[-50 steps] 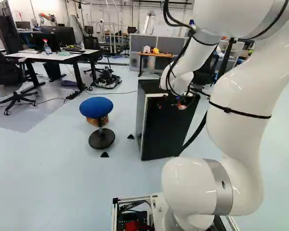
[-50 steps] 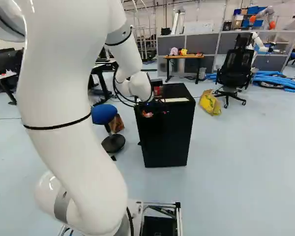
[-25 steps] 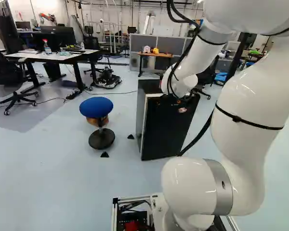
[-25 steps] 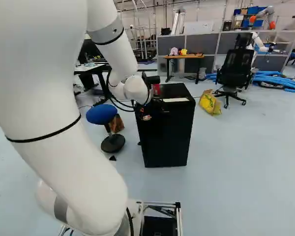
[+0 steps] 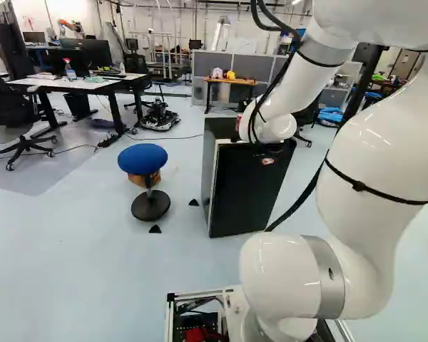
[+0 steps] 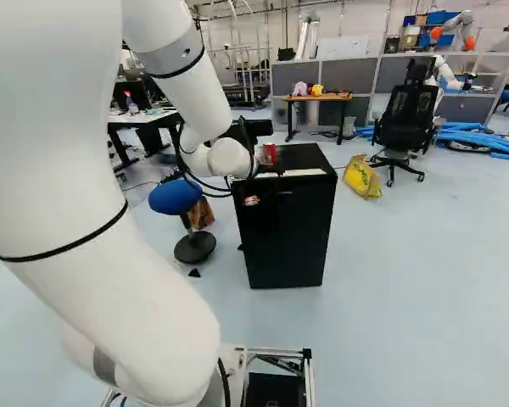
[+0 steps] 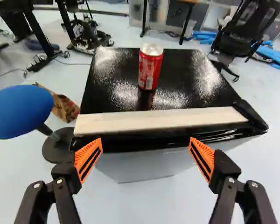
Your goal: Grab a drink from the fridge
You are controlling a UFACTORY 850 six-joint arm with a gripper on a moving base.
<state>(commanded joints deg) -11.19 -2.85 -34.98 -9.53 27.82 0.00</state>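
Pale floor [image 6: 424, 288], black fridge [image 6: 293, 242], red can [image 7: 150, 69] on top, blue stool [image 5: 143, 158] near.

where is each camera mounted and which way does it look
Left base view: base, behind and left of the arm; looks ahead, slightly down, at the fridge; arm at its right.
Right base view: base, behind and right; same direction; arm at its left.
Wrist view: on the wrist, looking along the open gripper over the fridge top; both fingers show.
Shared: fridge and stool in all three; right base and wrist views both show the can clearly.
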